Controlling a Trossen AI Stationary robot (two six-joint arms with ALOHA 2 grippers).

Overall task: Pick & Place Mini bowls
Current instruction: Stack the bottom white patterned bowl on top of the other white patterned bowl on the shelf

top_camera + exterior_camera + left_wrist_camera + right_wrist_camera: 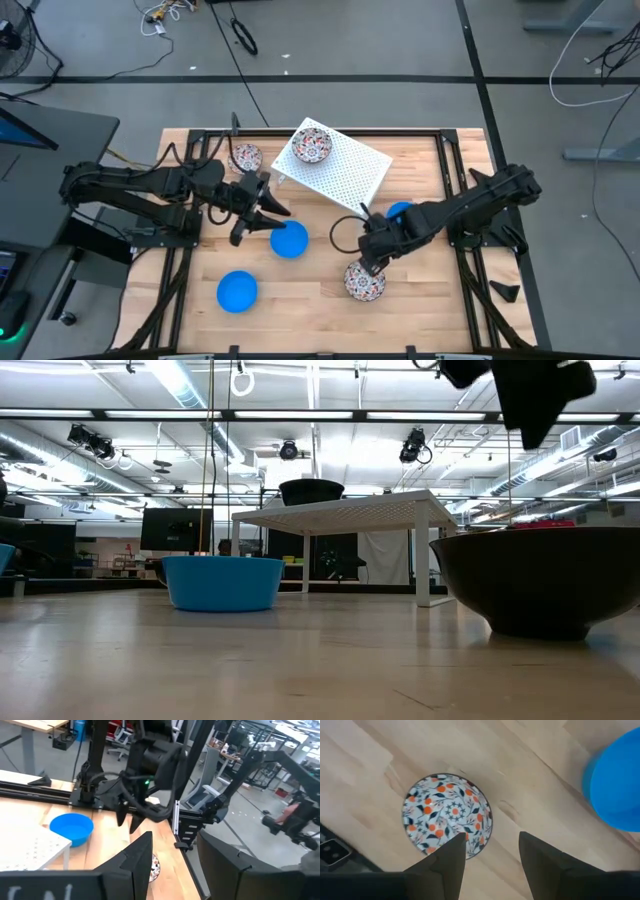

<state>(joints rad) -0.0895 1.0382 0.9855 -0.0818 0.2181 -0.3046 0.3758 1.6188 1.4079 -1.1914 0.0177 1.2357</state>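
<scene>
Hovering above a patterned bowl (pixel 447 815), the right gripper (pixel 492 852) had fingers spread, apparently to straddle its rim; the left gripper (pixel 262 212) waited, also spread.

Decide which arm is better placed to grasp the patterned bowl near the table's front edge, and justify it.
Right. The right pincer hangs open directly over that patterned bowl, one finger above its rim; the left pincer sits far off, beside a blue bowl.

One speckled round ceramic bowl (pixel 312 146) sat on the white perforated rack (pixel 350 170) near the wooden table's (pixel 300 300) far edge; another (pixel 364 281) lay near the front edge.
</scene>
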